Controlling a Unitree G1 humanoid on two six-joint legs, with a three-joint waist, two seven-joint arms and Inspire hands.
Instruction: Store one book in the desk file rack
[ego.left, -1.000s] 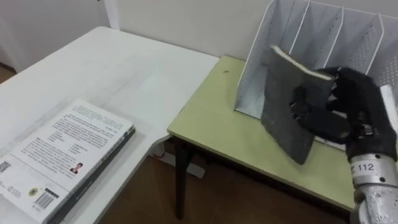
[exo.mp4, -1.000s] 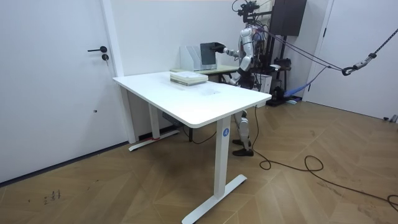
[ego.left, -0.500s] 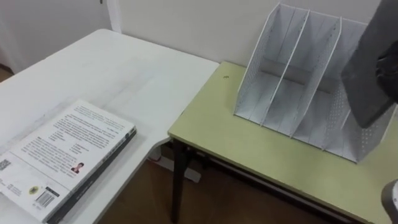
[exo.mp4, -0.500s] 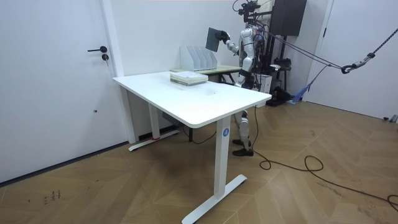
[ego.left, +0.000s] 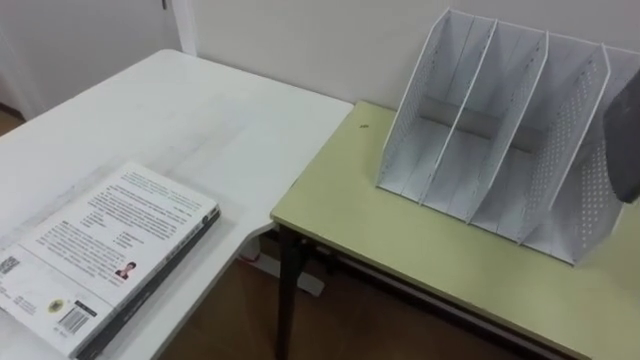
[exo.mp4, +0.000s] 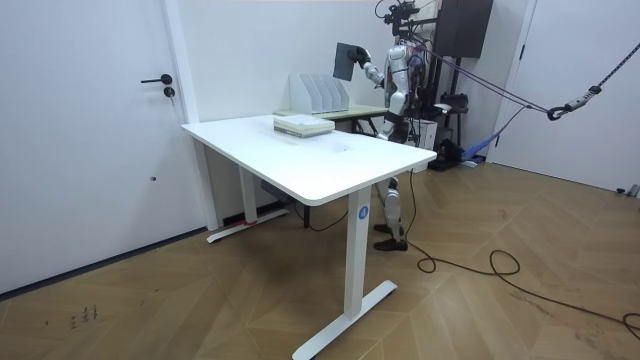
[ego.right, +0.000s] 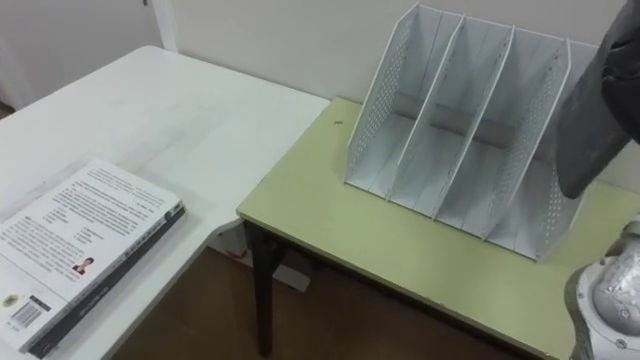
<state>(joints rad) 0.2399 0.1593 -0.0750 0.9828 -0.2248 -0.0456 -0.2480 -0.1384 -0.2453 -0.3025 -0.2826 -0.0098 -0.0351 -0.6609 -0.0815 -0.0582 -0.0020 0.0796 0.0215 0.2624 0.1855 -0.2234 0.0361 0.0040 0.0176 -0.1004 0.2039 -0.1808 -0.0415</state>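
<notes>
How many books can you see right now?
2: a white paperback book lying flat on the white table, and a dark grey book held up by the right robot hand near the white mesh file rack. Another may lie under the white one.

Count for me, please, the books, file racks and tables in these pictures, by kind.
Books: 2: grey book in the right hand, white book on the white table; any more beneath it cannot be told.
File rack: 1
Tables: 2: the white table, green-topped table
Total: 5
</notes>
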